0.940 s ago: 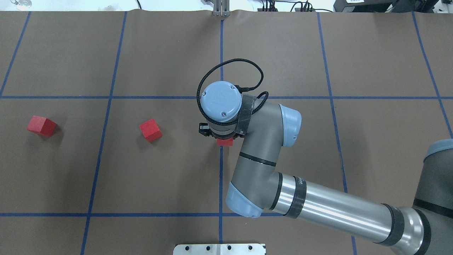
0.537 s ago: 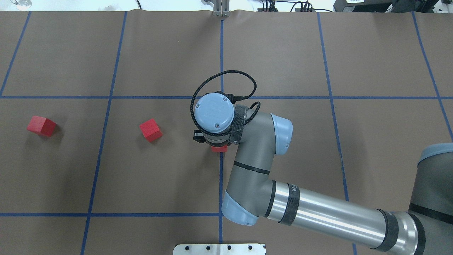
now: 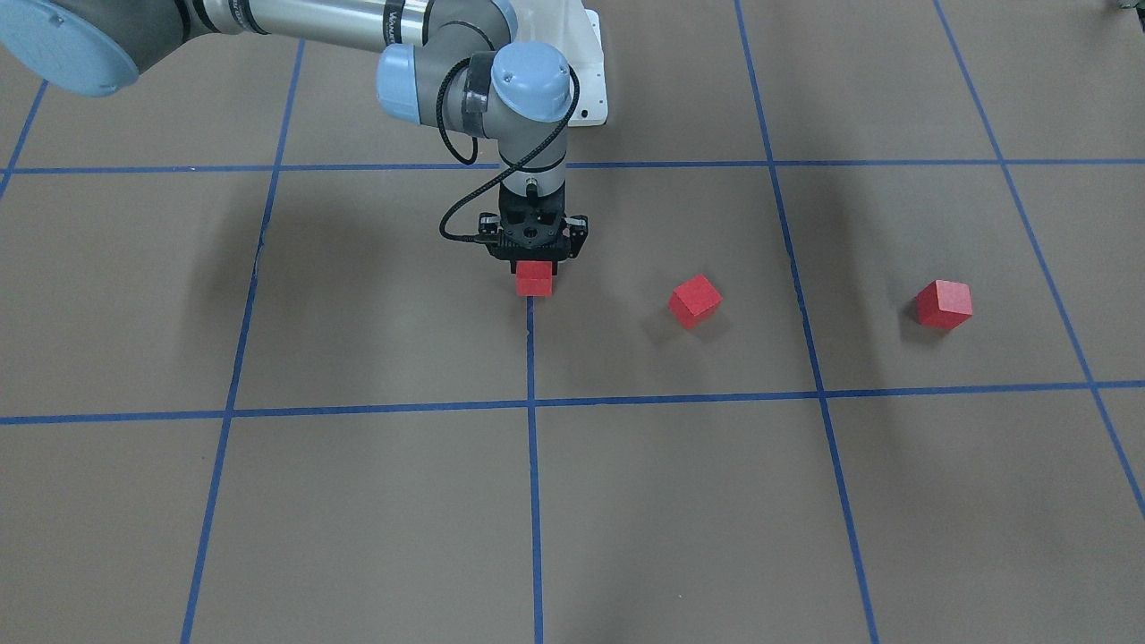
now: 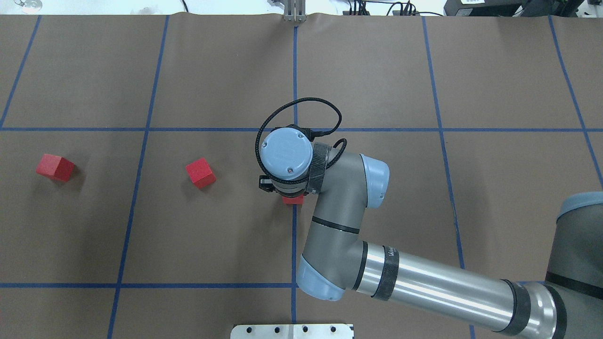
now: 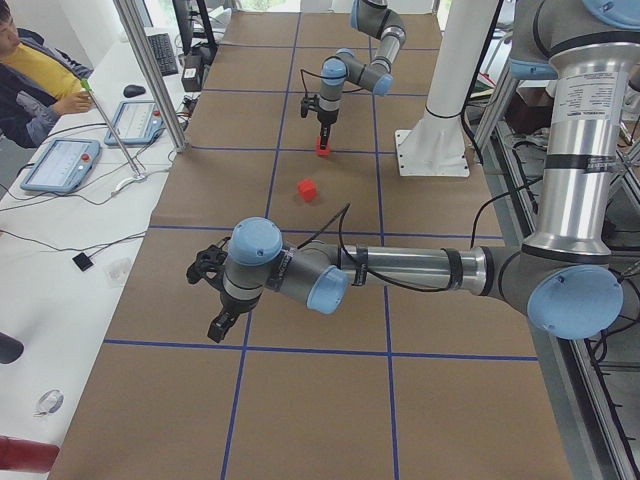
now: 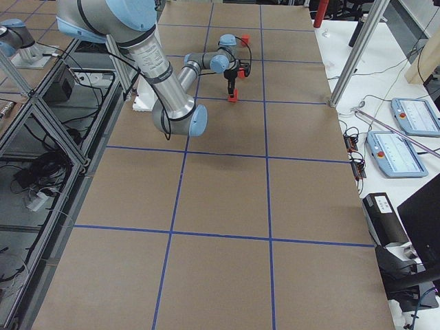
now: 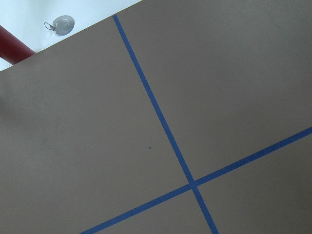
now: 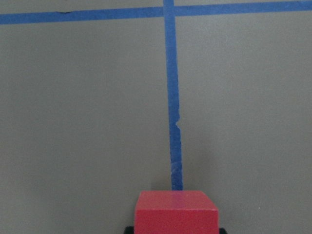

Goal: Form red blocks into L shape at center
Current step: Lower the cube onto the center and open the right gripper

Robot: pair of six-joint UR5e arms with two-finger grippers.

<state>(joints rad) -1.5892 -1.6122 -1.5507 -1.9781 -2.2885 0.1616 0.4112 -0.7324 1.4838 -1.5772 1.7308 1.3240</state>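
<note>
- right fingers (image 3: 534, 255): narrow, clamped on the held red block (image 3: 535, 279), pointing straight down. The right wrist view shows dark tips just peeking out at both lower sides of that cube.
- The held red block sits directly under the fingers, squared to the grid. It is on the center line (image 4: 295, 61), roughly midway between the two crossing blue lines.
- It is at table (image 4: 212, 70) level or a hair above; can't tell whether it touches.
- left fingers (image 5: 218, 325): seen only in the side view from the table's left end, so can't tell whether they are wide or narrow. They hang over the table near that end.
- middle red block (image 4: 201, 173): loose on the table in the same grid row, toward the left end. It is well apart from the held one and turned off the grid.
- far red block (image 4: 55, 167): one grid square further toward the left end, also turned.
- Red blocks: matte, plain-faced cubes with crisp edges, far smaller than a grid square.
- Table cover is flat brown paper with a blue tape grid.
- right arm (image 4: 424, 282): grey and silver tube with light-blue caps. A braided black cable (image 4: 301, 100) loops at the wrist.
</note>
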